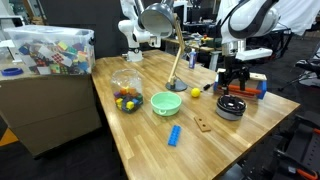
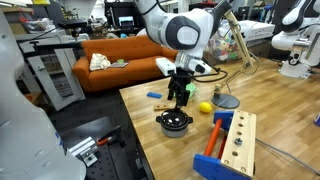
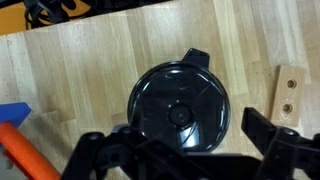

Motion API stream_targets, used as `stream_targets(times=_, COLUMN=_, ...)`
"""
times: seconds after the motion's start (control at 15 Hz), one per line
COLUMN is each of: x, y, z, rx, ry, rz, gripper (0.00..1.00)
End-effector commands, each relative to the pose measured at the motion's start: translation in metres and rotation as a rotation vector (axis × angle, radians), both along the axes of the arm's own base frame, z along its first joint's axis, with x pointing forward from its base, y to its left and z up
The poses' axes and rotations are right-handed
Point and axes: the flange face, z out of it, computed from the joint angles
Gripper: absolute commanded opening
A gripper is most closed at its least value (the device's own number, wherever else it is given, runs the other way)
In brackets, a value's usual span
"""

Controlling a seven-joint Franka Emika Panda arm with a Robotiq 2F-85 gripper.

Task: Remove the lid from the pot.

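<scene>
Lid (image 3: 180, 103): seated on the pot (image 1: 229, 113), directly beneath the end effector (image 3: 185, 158), on the desk (image 3: 90, 60).
End effector: spread wide, nothing is held.
Step in hand: a straight descent is advised, jaws centred on the small middle knob, so the pot is not dragged.
Wrist view: knob and rim tab are shown.
Exterior views only: the gap above the lid is shown.

lid (image 3: 180, 105): round, flat, glossy black disc; small round boss at centre, short tab at one side of the rim; lying level on the pot, covering its mouth
pot (image 1: 229, 112): small, low, round, silver-grey metal; upright on the wooden tabletop (image 1: 140, 140), near an edge
</scene>
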Motion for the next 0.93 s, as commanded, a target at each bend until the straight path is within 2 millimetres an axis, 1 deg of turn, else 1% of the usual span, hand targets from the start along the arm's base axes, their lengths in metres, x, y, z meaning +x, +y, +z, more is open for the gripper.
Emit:
stream_targets(times=0.0, x=0.01, y=-0.001, z=-0.017, rx=-0.026, ry=0.031, rz=-0.025, gripper=1.0)
stream_targets(times=0.2, x=0.014, y=0.0, z=-0.029, rx=-0.022, ry=0.056, rz=-0.036, gripper=1.0)
stream_targets(times=0.53, x=0.014, y=-0.002, z=-0.043, rx=-0.018, ry=0.087, rz=-0.046, gripper=1.0)
stream_targets(times=0.6, x=0.014, y=-0.003, z=-0.045, rx=-0.017, ry=0.09, rz=-0.047, gripper=0.91)
stream_targets(times=0.67, x=0.014, y=-0.004, z=-0.046, rx=-0.016, ry=0.093, rz=-0.048, gripper=0.77)
stream_targets(times=0.73, x=0.015, y=-0.003, z=-0.044, rx=-0.011, ry=0.091, rz=-0.052, gripper=0.67)
stream_targets(times=0.87, x=0.017, y=-0.003, z=-0.042, rx=-0.006, ry=0.087, rz=-0.056, gripper=0.53)
